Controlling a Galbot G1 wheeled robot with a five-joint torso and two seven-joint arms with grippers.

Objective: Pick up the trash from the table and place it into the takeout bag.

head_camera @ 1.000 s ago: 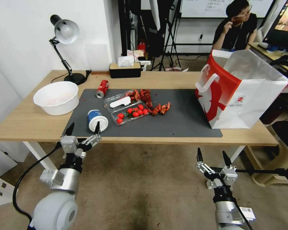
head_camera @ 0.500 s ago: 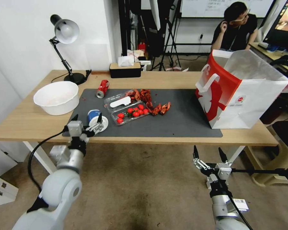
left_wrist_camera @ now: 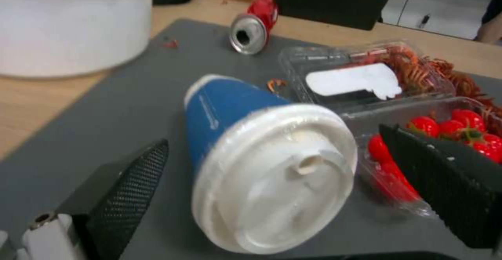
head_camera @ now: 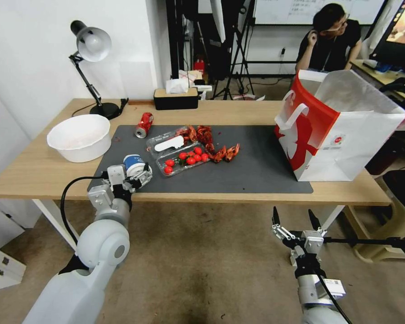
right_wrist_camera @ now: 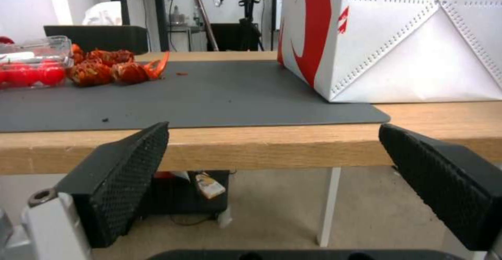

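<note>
Blue-and-white paper cup (left_wrist_camera: 246, 134), red soda can (left_wrist_camera: 255, 24), dark grey mat (head_camera: 252, 166), seemingly red-and-white takeout bag (head_camera: 342, 130).

We are in an office or lab: tripods (head_camera: 238, 54), a whiteboard (head_camera: 301, 11) and a monitor (head_camera: 402, 31) stand behind our light-wood table (head_camera: 40, 173).

The head camera looks forward and down over the whole table (head_camera: 238, 110). The left wrist camera sits low and close to the cup (left_wrist_camera: 261, 162). The right wrist camera looks level from just above the table's height. All share the mat (right_wrist_camera: 209, 91).
</note>
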